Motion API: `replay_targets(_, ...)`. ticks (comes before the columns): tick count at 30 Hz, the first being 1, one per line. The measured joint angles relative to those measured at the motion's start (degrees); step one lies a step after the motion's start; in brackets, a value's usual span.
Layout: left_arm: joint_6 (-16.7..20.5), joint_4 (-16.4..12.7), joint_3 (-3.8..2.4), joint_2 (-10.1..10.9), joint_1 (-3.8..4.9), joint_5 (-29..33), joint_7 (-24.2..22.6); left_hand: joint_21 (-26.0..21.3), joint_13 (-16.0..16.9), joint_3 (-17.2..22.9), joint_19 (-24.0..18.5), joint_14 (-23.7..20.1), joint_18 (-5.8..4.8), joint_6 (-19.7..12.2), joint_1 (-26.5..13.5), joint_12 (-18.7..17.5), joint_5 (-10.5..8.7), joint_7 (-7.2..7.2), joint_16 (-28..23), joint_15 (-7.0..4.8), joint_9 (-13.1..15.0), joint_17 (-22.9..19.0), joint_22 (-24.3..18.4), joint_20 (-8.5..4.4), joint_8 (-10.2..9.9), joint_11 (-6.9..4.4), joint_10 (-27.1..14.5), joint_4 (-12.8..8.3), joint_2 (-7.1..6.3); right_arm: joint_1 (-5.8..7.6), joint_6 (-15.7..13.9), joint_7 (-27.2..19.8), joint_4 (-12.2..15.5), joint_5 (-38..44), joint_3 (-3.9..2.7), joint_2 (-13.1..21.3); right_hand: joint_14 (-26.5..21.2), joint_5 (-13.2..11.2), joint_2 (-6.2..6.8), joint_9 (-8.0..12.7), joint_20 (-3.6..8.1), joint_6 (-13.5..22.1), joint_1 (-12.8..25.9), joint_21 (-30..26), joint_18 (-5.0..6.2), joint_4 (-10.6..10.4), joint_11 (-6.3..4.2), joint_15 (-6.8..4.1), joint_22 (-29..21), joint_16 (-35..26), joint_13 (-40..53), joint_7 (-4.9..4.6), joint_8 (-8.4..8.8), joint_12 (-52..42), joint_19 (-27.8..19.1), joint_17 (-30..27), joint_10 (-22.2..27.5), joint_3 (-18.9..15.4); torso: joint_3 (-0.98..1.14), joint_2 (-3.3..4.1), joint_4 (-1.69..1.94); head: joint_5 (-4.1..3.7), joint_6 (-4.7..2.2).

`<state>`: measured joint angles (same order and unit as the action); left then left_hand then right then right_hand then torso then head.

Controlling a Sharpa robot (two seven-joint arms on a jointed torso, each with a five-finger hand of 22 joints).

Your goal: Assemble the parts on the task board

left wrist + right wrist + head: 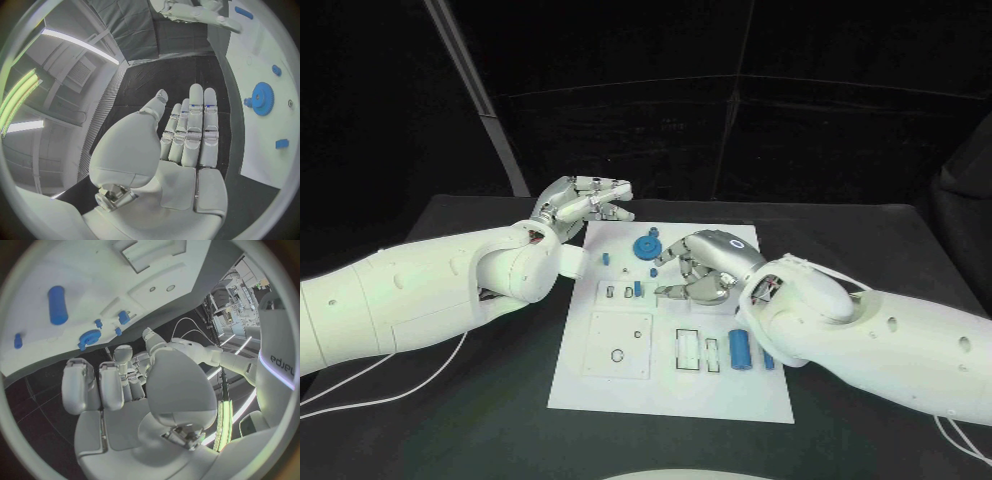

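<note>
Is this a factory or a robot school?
Probably a robot test lab: a black table ringed by dark curtains, a white task board with blue parts, and bright ceiling lights in the wrist views.

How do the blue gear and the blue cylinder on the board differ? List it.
The blue gear is a flat toothed disc; the blue cylinder is a smooth long rod lying on its side. The gear sits at the task board's far end, the cylinder nearer the robot. Both are blue and unheld.

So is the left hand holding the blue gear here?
No. The left hand is open with straight fingers, and the blue gear lies apart from it on the task board.
</note>
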<state>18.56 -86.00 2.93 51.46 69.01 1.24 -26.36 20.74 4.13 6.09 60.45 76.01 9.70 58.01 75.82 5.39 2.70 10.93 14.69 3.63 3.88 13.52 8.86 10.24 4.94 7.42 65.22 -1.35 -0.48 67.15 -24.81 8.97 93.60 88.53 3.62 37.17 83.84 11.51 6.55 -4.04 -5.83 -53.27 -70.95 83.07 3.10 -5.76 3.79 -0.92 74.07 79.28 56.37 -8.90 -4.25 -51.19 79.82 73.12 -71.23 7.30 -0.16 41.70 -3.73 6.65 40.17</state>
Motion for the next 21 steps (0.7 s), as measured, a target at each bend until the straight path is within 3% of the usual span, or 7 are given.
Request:
replay_targets(3, -0.7, 0.5, 0.00, 0.2, 0.00, -2.7, 2.7, 4.8, 1.1, -1.3, 6.9, 7.0, -0.01, 2.0, -2.9, 2.2, 0.08, -1.64, 7.9, -2.68, 0.3, 5.0, 2.3, -2.69, 0.6, -2.19, 4.9, 1.3, 0.32, 1.88, 1.4, -2.2, 1.5, -5.0, -0.49, 3.8, 0.0, 0.3, -1.19, -0.3, 0.32, -1.3, -2.1, -0.8, 0.00, 0.5, -0.43, 0.00, -1.6, -1.2, -0.6, 0.51, -0.89, 0.2, -1.0, -1.6, 0.4, 0.5, 0.00, -0.31, 0.00, -0.03, 0.03)
replay_targets(7, -3.3, 0.6, 0.00, 1.2, 0.17, -9.0, 10.8, 11.5, 3.5, -0.8, 11.6, 8.0, 0.00, 3.1, -4.8, 4.7, 0.23, -2.79, 35.3, -4.49, 0.6, 29.8, 6.2, -4.98, 0.6, -3.72, 8.5, 2.7, 1.61, 4.21, 4.9, -4.7, 2.4, -13.4, -0.85, 9.5, 0.0, 0.3, -1.98, -0.3, 0.63, -2.1, -3.5, -2.1, 0.93, 1.0, -0.82, 0.00, -3.9, -3.2, -1.9, 0.78, -1.36, 1.5, -2.4, -4.1, 0.8, 0.6, -0.01, -0.90, -0.06, -0.19, 0.16)
replay_targets(13, -10.4, 0.6, -0.01, 0.8, 1.35, -22.0, 27.2, 17.6, 9.0, -2.6, 12.5, 8.0, 0.00, 4.3, -8.6, 11.9, 0.23, -4.17, 57.2, -5.26, 1.7, 53.4, 10.5, -6.20, 3.4, -5.24, 11.8, 5.3, 2.24, 5.50, 8.5, -6.7, 2.2, -24.0, -0.89, 14.3, 0.0, 0.7, -2.19, -0.3, 0.70, -2.1, -3.7, -2.4, 0.93, 1.0, -0.82, 0.00, -4.7, -3.6, -2.1, 0.78, -1.36, 1.5, -2.8, -4.9, 0.8, 0.6, -0.04, -2.07, -0.40, -0.03, 0.77)
replay_targets(14, -11.6, 0.6, 0.00, 0.6, 1.61, -23.9, 29.6, 20.6, 10.6, -3.5, 13.5, 7.9, 0.00, 4.6, -9.9, 14.1, 0.23, -4.54, 61.0, -5.50, 2.0, 57.8, 13.8, -6.43, 4.2, -5.70, 12.2, 6.2, 2.27, 5.60, 8.8, -6.9, 2.1, -25.1, -0.89, 14.7, 0.0, 0.7, -2.19, -0.3, 0.62, -2.1, -3.7, -2.4, 0.93, 1.0, -0.82, 0.00, -4.8, -3.8, -2.2, 0.78, -1.36, 1.5, -2.8, -5.0, 0.8, 0.6, -0.03, -2.21, -0.44, 0.01, 0.87)
replay_targets(16, -14.0, 0.6, 0.00, 0.3, 2.28, -27.9, 34.2, 30.3, 18.0, -6.6, 15.6, 8.0, -0.06, 4.9, -12.1, 23.2, 0.23, -5.96, 67.6, -6.25, 3.7, 60.9, 24.2, -7.35, 7.5, -6.69, 11.1, 8.9, 2.58, 5.73, 9.2, -7.2, 1.9, -27.0, -0.91, 15.4, 0.0, 0.7, -2.19, -0.3, 0.62, -2.1, -3.7, -2.4, 0.93, 1.0, -0.82, 0.00, -5.0, -3.9, -2.3, 0.78, -1.36, 1.5, -2.8, -5.2, 0.8, 0.6, 0.04, -2.57, -0.51, 0.03, 1.09)
replay_targets(17, -15.6, 0.6, 0.00, 0.0, 2.76, -30.4, 37.0, 34.2, 22.4, -8.3, 15.7, 7.9, -0.93, 4.6, -12.3, 28.3, 0.23, -6.35, 69.5, -6.64, 4.7, 61.2, 28.4, -7.79, 9.2, -7.00, 9.0, 10.0, 2.83, 5.77, 9.5, -7.4, 1.7, -28.0, -0.91, 15.8, 0.0, 0.7, -2.19, -0.3, 0.62, -2.1, -3.7, -2.4, 0.93, 1.0, -0.82, 0.00, -5.0, -3.9, -2.3, 0.78, -1.36, 1.5, -2.8, -5.3, 0.8, 0.6, 0.07, -2.69, -0.52, 0.07, 1.14)
replay_targets(21, -20.4, 1.4, 0.10, -1.5, 4.16, -38.6, 44.2, 39.9, 38.5, -12.1, 15.3, 8.0, -1.32, 4.6, -13.6, 44.6, 0.23, -6.39, 72.0, -6.78, 7.2, 61.4, 35.4, -8.19, 13.6, -7.25, 8.2, 12.9, 3.12, 5.84, 10.0, -7.7, 1.1, -30.1, -0.91, 16.1, 0.0, 0.7, -2.19, -0.3, 0.81, -2.1, -3.7, -2.6, 0.92, 1.0, -0.82, 0.00, -5.3, -4.3, -2.4, 0.78, -1.56, 1.8, -3.0, -5.6, 0.8, 0.6, 0.24, -3.19, -0.55, 0.23, 1.38)
